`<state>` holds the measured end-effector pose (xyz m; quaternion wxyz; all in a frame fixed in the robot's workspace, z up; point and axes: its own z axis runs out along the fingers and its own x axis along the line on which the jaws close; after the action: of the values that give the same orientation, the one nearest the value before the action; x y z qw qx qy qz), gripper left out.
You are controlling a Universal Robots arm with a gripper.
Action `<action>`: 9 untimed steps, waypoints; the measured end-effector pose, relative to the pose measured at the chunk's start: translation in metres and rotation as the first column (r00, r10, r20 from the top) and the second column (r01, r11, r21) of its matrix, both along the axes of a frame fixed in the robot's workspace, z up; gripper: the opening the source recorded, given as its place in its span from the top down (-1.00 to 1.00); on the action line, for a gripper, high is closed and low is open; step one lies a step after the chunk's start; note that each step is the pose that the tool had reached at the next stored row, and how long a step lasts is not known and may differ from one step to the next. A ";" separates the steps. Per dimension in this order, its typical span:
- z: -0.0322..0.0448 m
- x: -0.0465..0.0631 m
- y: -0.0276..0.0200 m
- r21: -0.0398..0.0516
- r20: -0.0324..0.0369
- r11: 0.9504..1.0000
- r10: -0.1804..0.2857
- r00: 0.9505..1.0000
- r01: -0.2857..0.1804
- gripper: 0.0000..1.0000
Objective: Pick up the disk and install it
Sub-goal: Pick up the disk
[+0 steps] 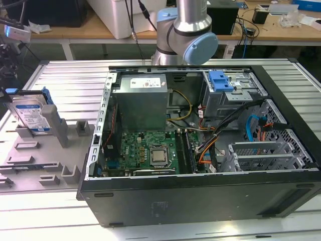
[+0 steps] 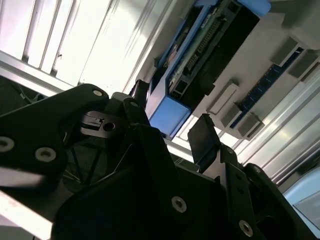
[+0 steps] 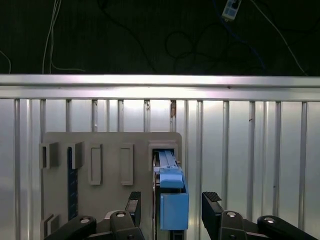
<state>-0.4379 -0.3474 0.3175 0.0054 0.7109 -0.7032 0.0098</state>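
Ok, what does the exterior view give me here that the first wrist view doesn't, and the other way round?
Exterior view: the open computer case with its motherboard, the arm's joint, and the disk seen label side on. First wrist view: the end effector, open, with a finger to either side of the disk's blue carrier, seen edge-on. Both: the disk standing upright in the grey holder on the slatted metal table.

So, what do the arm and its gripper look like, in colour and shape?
The arm is a silver metal tube with grey joints and pale blue round caps. In the first wrist view, the gripper is all black, with angular link bodies, silver screw heads and two blocky jaws.
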 end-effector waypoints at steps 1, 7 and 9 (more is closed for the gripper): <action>-0.0010 0.000 0.0000 0.000 0.000 1.000 0.000 1.000 0.000 -0.20; -0.0072 0.000 0.0000 0.000 0.000 1.000 0.001 1.000 -0.001 -0.20; -0.0091 0.000 0.0000 0.000 0.000 1.000 0.001 1.000 -0.001 -0.20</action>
<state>-0.4380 -0.3474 0.3085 0.0054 0.7113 -0.7028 0.0098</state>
